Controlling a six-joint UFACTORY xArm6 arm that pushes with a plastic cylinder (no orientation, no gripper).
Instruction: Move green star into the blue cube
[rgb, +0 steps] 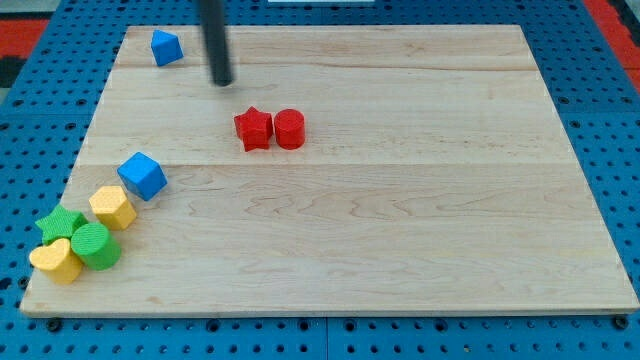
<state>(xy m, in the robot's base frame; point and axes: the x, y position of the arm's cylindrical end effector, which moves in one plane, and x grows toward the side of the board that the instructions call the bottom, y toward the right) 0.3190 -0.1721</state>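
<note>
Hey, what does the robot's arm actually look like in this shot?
Only a straight, dark grey-black rod shows, smooth and cylindrical, entering from the view's top. My tip is a plain rounded end. No cables, markings or joints are visible; the rest of the arm is out of frame.

I counted eight blocks on the wooden board: two blue, a cube and a smaller wedge-like piece; two red, a star and a cylinder; two yellow; two green, a star and a rounded block.
</note>
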